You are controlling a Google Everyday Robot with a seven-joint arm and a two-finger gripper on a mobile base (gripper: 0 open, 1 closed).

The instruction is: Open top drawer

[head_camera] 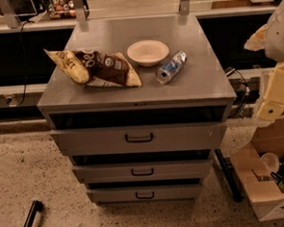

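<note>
The top drawer is the widest of three grey metal drawers in the cabinet, with a small dark bar handle at its centre. A dark gap shows between its front and the cabinet top. The two narrower drawers sit below it with like handles. My gripper, cream and white, hangs at the right edge of the view. It is beside the cabinet's right front corner, well to the right of the handle and touching nothing.
On the cabinet top lie a brown chip bag, a white bowl and a blue-and-silver can on its side. An open cardboard box of items stands on the floor at the right. A black bar is on the floor at the lower left.
</note>
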